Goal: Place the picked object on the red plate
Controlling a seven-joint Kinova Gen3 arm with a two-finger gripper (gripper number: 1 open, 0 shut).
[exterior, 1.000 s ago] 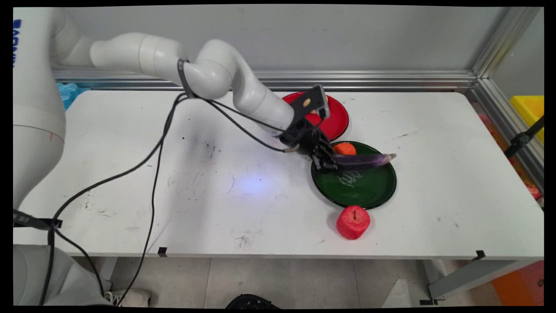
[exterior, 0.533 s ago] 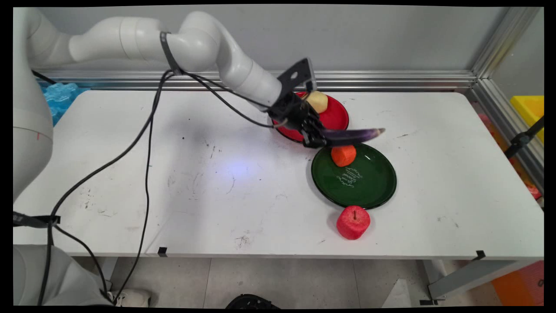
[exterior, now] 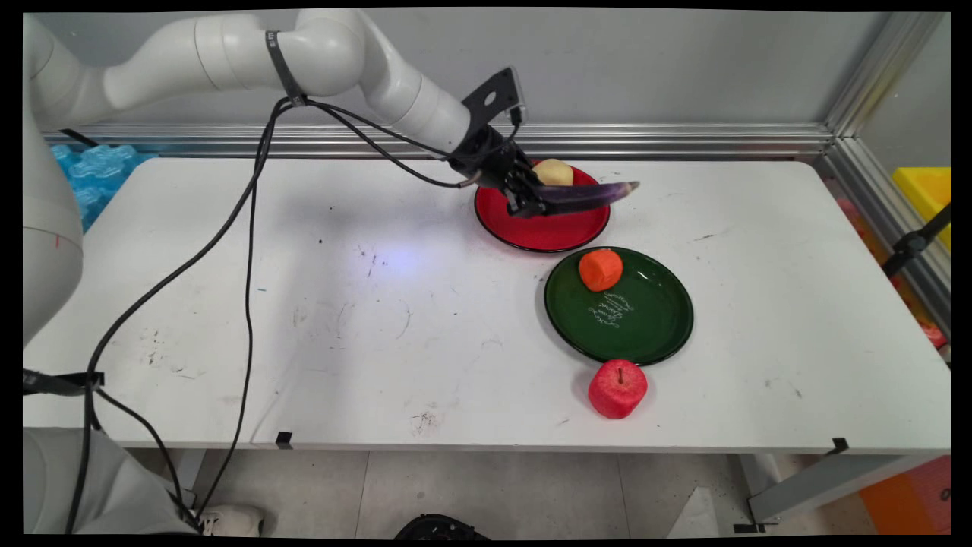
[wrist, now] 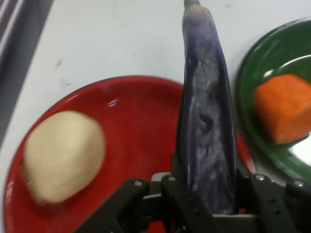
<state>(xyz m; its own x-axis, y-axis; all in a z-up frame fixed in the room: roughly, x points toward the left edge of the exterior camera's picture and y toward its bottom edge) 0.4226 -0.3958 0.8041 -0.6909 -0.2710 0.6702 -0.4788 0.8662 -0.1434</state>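
Gripper [exterior: 533,203] pinching eggplant [wrist: 206,121] by one end, above red plate [wrist: 136,126]; may pivot/slip w/ long overhang.

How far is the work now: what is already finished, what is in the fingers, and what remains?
Looks done: an orange piece lies on the green plate, a pale potato-like piece on the red plate.
In hand: the gripper holds a purple eggplant over the red plate.
Left: the eggplant is not set down; a red apple sits on the table.

Gripper [exterior: 531,199] clamped, above table, pointing right.
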